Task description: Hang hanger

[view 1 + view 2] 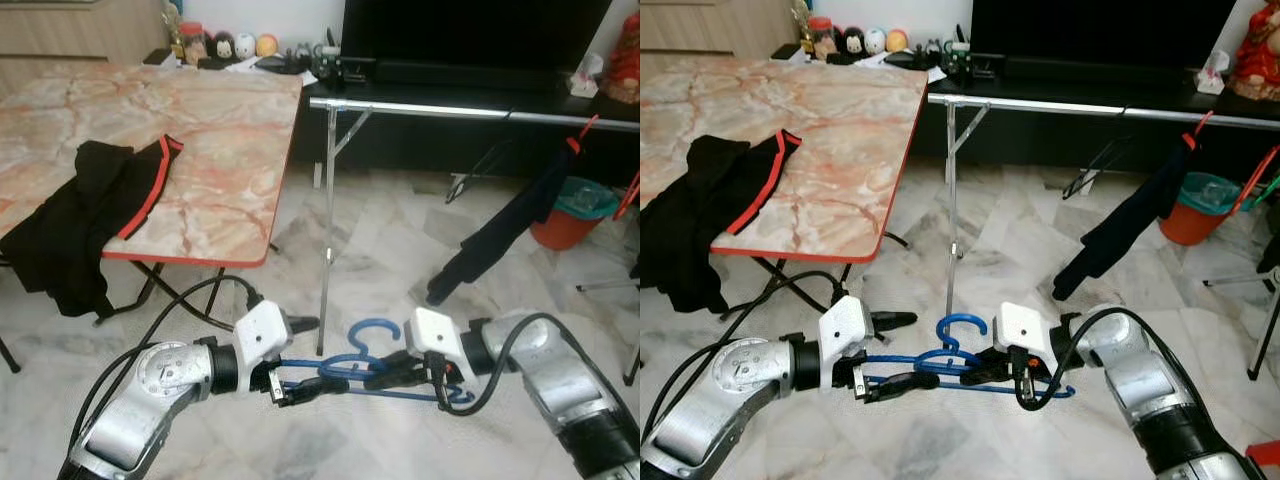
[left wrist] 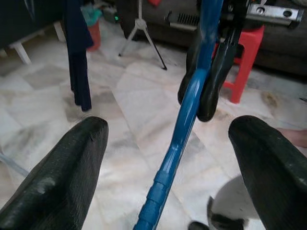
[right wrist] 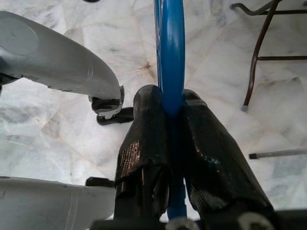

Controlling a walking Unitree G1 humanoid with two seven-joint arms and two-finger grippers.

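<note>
Right gripper (image 1: 385,377): clamped on blue hanger (image 1: 352,362), lower centre.
Left gripper (image 1: 300,358): fingers spread, apparently not gripping.
Advice: lift hook squarely over rail (image 1: 470,111), upper right.

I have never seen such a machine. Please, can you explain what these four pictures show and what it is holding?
It is a humanoid robot with two silver arms. Two pictures look down from its head; two come from cameras on its wrists. The right claw is shut on a blue hanger. The left claw is open around the hanger's other end, not gripping it. Ahead stands a metal clothes rail with a dark garment hanging. On the marble-patterned table at the left lies black clothing with red trim.
</note>
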